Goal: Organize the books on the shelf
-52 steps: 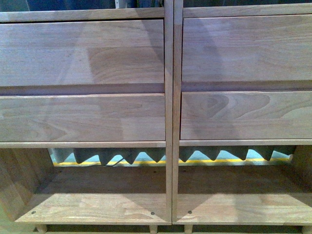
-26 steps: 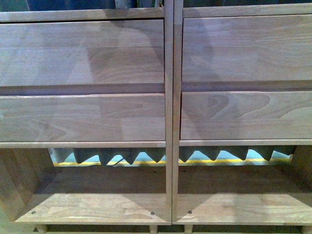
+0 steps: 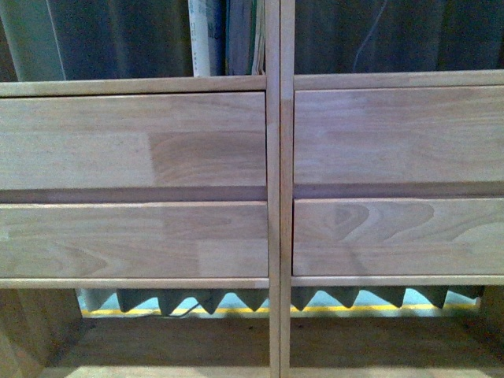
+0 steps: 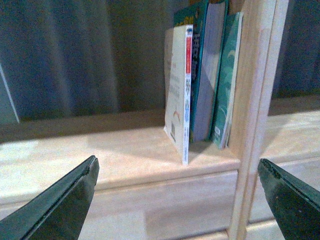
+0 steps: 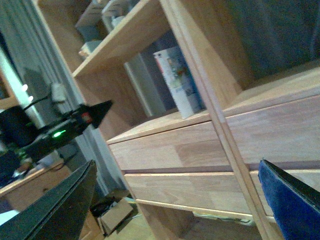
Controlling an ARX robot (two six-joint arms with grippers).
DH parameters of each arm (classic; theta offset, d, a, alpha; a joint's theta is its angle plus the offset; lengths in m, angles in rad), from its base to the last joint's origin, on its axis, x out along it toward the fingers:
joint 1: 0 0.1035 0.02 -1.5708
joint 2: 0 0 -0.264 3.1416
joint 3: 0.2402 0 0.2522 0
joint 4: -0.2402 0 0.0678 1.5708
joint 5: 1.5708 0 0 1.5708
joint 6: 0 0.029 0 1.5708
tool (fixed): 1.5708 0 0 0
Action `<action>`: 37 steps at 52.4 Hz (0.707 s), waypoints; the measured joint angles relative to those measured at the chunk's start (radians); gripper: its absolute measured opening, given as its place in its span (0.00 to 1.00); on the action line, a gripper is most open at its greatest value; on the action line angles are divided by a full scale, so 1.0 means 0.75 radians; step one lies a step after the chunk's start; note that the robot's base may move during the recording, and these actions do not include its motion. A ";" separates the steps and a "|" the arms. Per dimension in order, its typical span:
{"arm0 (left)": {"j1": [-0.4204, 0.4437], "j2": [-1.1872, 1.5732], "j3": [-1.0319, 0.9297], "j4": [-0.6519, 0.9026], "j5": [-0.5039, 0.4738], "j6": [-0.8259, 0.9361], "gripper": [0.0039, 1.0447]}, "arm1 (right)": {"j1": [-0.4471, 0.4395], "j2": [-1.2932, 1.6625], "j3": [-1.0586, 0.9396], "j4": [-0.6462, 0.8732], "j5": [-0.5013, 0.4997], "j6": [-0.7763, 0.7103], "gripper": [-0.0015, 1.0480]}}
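The light wood shelf (image 3: 134, 142) fills the front view, with four drawer fronts and open compartments above and below. Several thin books (image 3: 228, 35) stand upright in the upper left compartment, against the centre divider. In the left wrist view the white-spined book (image 4: 179, 90) is outermost and teal-edged books (image 4: 227, 80) lean on the divider. My left gripper (image 4: 177, 167) is open and empty, in front of the shelf board below the books. My right gripper (image 5: 177, 167) is open and empty, facing the drawer fronts, with the books (image 5: 177, 82) above. Neither gripper shows in the front view.
A dark curtain (image 4: 75, 55) hangs behind the backless compartments. Its wavy bottom edge and the floor with a yellow line show behind the lower compartments. In the right wrist view my left arm (image 5: 70, 127) with a green light reaches toward the shelf, and a cardboard box (image 5: 115, 215) lies on the floor.
The front view has risen: the drawer fronts sit lower in the picture and the upper compartment with the books has come into view at the top.
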 joint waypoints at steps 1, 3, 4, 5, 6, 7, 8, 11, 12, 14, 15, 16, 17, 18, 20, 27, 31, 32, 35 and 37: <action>0.024 -0.052 -0.047 -0.018 0.033 -0.030 0.94 | -0.002 -0.014 0.000 -0.048 0.013 -0.020 0.93; 0.089 -0.180 -0.159 -0.067 0.128 -0.086 0.94 | 0.003 -0.047 0.000 -0.158 0.048 -0.070 0.93; 0.117 -0.233 -0.205 -0.078 0.172 -0.112 0.94 | 0.008 -0.061 0.000 -0.198 0.064 -0.089 0.93; 0.142 -0.281 -0.248 -0.086 0.209 -0.133 0.94 | 0.017 -0.076 0.001 -0.242 0.085 -0.121 0.93; 0.159 -0.326 -0.286 -0.091 0.234 -0.151 0.94 | 0.026 -0.089 0.000 -0.284 0.100 -0.138 0.93; 0.166 -0.344 -0.301 -0.093 0.239 -0.160 0.94 | 0.030 -0.093 0.000 -0.300 0.103 -0.150 0.93; 0.167 -0.378 -0.315 -0.123 0.199 -0.154 0.92 | 0.035 -0.101 0.000 -0.325 0.103 -0.170 0.93; 0.147 -0.467 -0.329 -0.278 -0.051 -0.123 0.83 | 0.042 -0.108 0.001 -0.342 0.104 -0.207 0.93; 0.145 -0.480 -0.339 -0.290 -0.086 -0.116 0.81 | 0.042 -0.109 0.001 -0.342 0.103 -0.213 0.93; 0.143 -0.532 -0.401 -0.298 -0.199 -0.101 0.74 | 0.079 -0.135 0.031 -0.475 0.227 -0.311 0.90; 0.144 -0.552 -0.437 -0.290 -0.234 -0.097 0.71 | 0.115 -0.155 0.065 -0.608 0.335 -0.381 0.87; 0.145 -0.570 -0.473 -0.279 -0.255 -0.090 0.67 | 0.151 -0.173 0.097 -0.730 0.438 -0.488 0.84; 0.147 -0.579 -0.492 -0.272 -0.258 -0.090 0.66 | 0.169 -0.182 0.111 -0.789 0.488 -0.510 0.82; 0.151 -0.595 -0.529 -0.257 -0.259 -0.086 0.62 | 0.203 -0.199 0.132 -0.899 0.578 -0.623 0.79; 0.158 -0.613 -0.584 -0.235 -0.263 -0.083 0.57 | 0.249 -0.229 0.141 -1.040 0.682 -0.759 0.74; 0.189 -0.702 -0.811 -0.150 -0.223 -0.074 0.33 | 0.397 -0.312 0.043 -1.263 0.923 -1.177 0.51; 0.249 -0.754 -0.890 -0.114 -0.155 -0.069 0.21 | 0.447 -0.341 -0.004 -1.260 0.977 -1.252 0.40; 0.254 -0.761 -0.901 -0.109 -0.154 -0.069 0.19 | 0.454 -0.347 -0.010 -1.259 0.982 -1.256 0.38; 0.275 -0.802 -0.961 -0.086 -0.157 -0.069 0.09 | 0.493 -0.376 -0.040 -1.249 1.015 -1.292 0.28; 0.277 -0.827 -0.998 -0.075 -0.155 -0.070 0.02 | 0.519 -0.393 -0.057 -1.244 1.040 -1.308 0.21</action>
